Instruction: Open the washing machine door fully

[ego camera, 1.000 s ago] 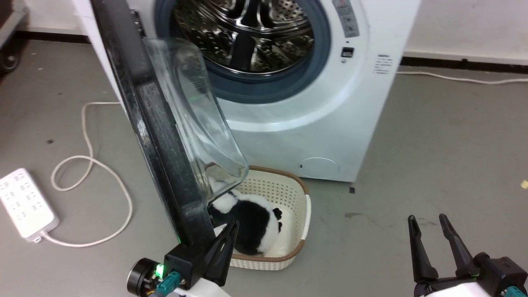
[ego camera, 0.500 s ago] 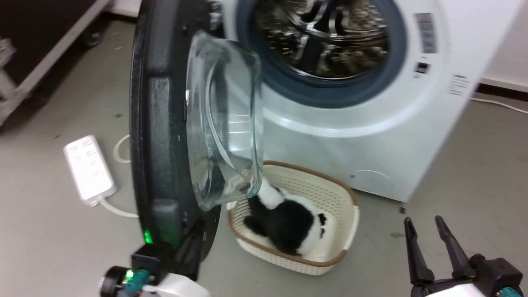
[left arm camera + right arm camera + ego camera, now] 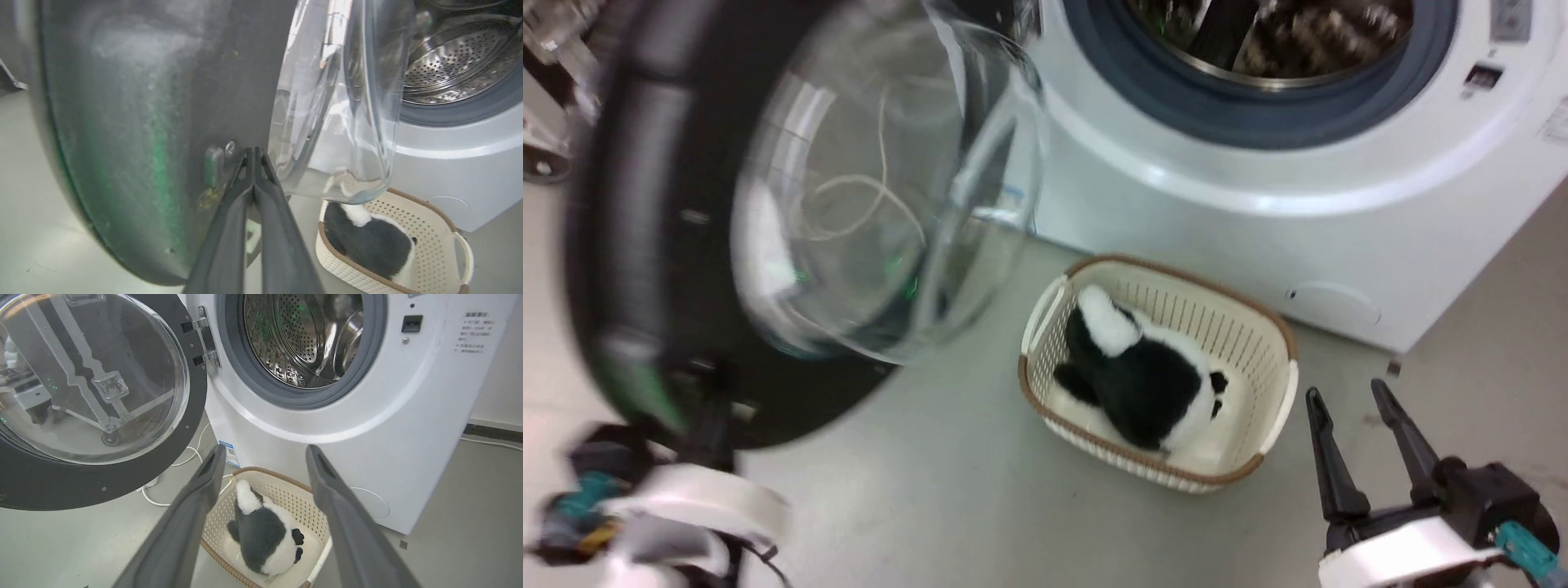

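The fingers of the left gripper (image 3: 253, 154) are shut tight together, with nothing held between them. Their tips touch the inside of the washing machine door (image 3: 135, 122), on the black ring just beside the glass bowl (image 3: 339, 102). From these fingers the door is straight ahead at 12 o'clock. The bowl bulges out at about 2 o'clock.

The fingers of the right gripper (image 3: 264, 451) are spread wide apart and hold nothing. From them the door lies between 9 and 10 o'clock, well apart. A basket (image 3: 1225, 314) with a black and white soft toy (image 3: 1143, 384) sits on the floor at 6 o'clock.

The door stands upright, wide open, to the left of the white washing machine (image 3: 367, 416). Its hinge (image 3: 202, 339) is on the edge nearest the machine, and the hinge line runs up and down. The round hole is bare, so the shiny drum (image 3: 302, 339) shows.

The head view is blurry, so the left fingers are hard to make out there.

I think the left arm is the one for this job, because it is already touching the door. To open the door all the way, the push should go toward 9 o'clock in the head view, away from the round hole. The door looks close to fully open.
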